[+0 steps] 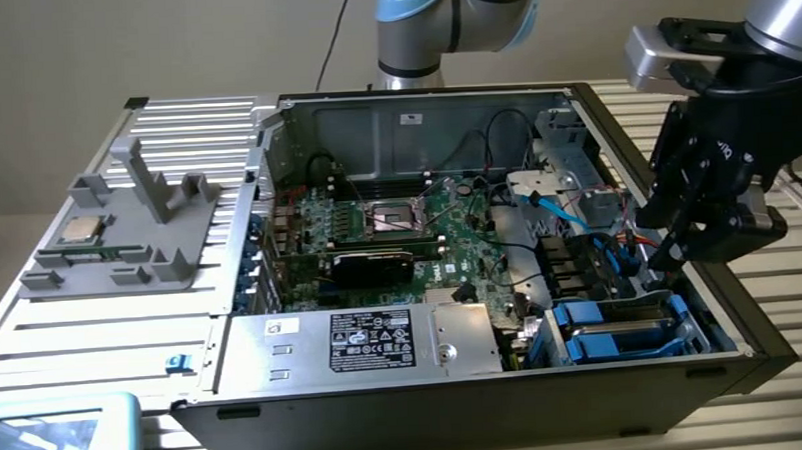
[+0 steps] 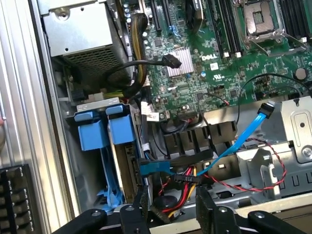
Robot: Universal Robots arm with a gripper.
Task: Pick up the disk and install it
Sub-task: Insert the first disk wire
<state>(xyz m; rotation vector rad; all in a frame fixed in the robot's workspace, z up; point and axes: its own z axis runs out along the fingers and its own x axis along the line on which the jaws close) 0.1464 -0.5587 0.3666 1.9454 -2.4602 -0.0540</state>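
In the open computer case (image 1: 514,401), two blue carrier fronts (image 2: 92,132) (image 2: 120,127) stand side by side in the drive bay (image 1: 616,330). The disk's metal body and label are hidden inside that bay, and I cannot tell which carrier holds it. My gripper (image 1: 674,251) hangs above the case's wall on the exterior view's right, just beyond the bay and clear of it. Its black fingers (image 2: 141,204) stand apart over a bundle of red, yellow and black cables. My gripper (image 2: 173,210) is open and holds nothing.
A light blue data cable (image 2: 243,139) arcs over the metal cage beside the bay. The power supply (image 1: 365,341) fills the left part of the case's front in the exterior view. The green motherboard (image 1: 401,230) lies behind it. A grey fixture (image 1: 121,230) with a silver chip stands on the table at the exterior view's left.
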